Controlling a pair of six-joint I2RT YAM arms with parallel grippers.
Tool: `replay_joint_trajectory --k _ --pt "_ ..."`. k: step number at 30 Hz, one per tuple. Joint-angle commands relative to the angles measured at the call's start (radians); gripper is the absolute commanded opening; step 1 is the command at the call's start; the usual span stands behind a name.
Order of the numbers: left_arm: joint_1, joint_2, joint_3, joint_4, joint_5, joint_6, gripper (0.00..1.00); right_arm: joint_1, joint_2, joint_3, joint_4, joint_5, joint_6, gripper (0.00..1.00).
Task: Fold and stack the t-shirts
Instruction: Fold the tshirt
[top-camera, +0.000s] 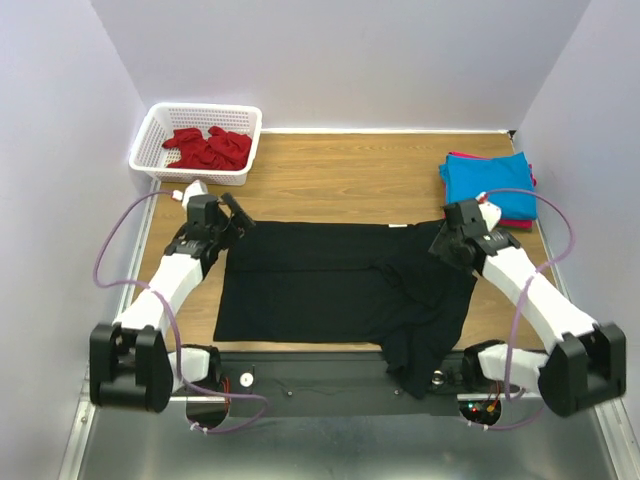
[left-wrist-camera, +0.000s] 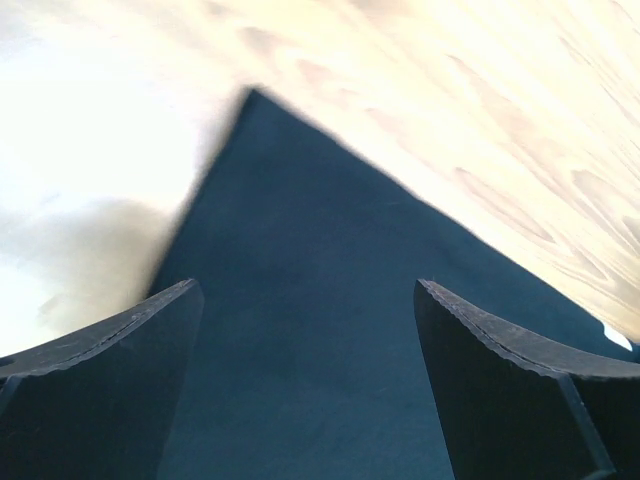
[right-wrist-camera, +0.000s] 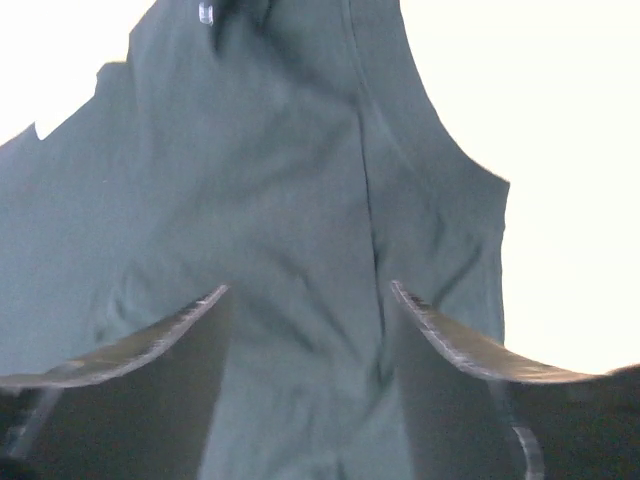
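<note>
one black t-shirt (top-camera: 320, 285), one turquoise t-shirt (top-camera: 488, 182), one white basket (top-camera: 148, 140), red t-shirts (top-camera: 208, 147) heaped, count unclear

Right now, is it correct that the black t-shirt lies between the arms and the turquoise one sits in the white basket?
No: the top external view shows the turquoise t-shirt at the far right; the white basket holds red shirts. The rest, about the black t-shirt, is right.

The top view looks steeply down from high over the near edge, taking in the whole table (top-camera: 340, 170). Each wrist view sits close above the black t-shirt (top-camera: 320, 285), facing out between the fingers of the left tool (left-wrist-camera: 305, 290) or the right tool (right-wrist-camera: 310, 290). All three views share that shirt.
</note>
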Motion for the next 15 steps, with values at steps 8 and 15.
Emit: replay_joint_trajectory --k 8,15 --pt "-0.026 0.352 0.093 0.237 0.165 0.052 0.98 -0.033 0.375 0.132 0.275 0.085 -0.084 0.48" --pt "-0.002 0.526 0.142 0.239 0.144 0.075 0.98 -0.122 0.573 0.185 0.354 0.017 -0.147 0.42"
